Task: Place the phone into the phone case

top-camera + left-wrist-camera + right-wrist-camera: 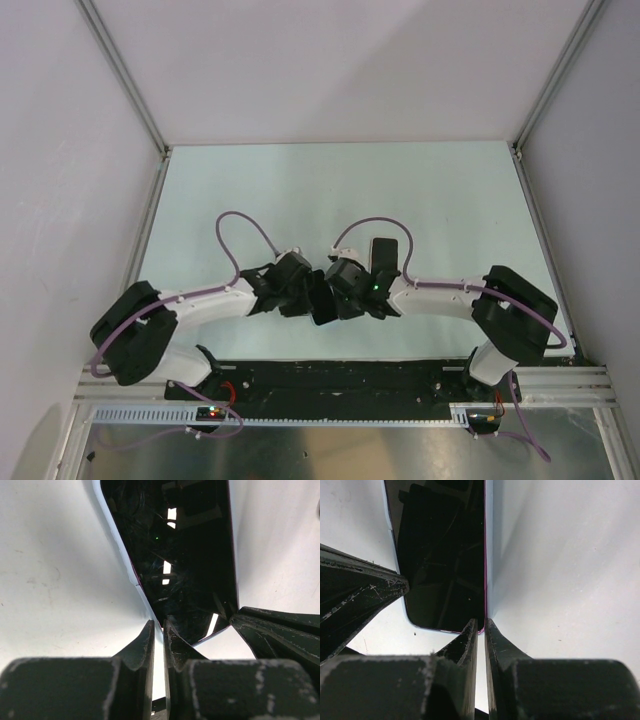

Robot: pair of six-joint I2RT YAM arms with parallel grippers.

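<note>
Two robot arms (200, 305) meet over the near middle of a pale table (300, 190), both working on one phone (190, 555) — a glossy black slab whose screen mirrors the rig above. One phone case (119, 540), light blue and faintly see-through, shows as a thin rim along the phone's long sides, with a fine magenta line where the screen meets the shell. Whether the phone sits fully down in the case cannot be told from these angles.

The left gripper (161, 630) has its two fingers set narrow, pinching the case's rim on one long side near the phone's short end. The right gripper (481, 627), likewise narrow, nips the rim on the opposite long side, at the corner of the same short end. Each wrist view catches the other gripper's dark finger alongside.

From overhead, phone and case are largely hidden between the two wrists. One further flat black rectangle (385, 255) shows just behind the right wrist — what it is cannot be told. Two purple cables (236, 213), one per arm, arch above the wrists.
</note>
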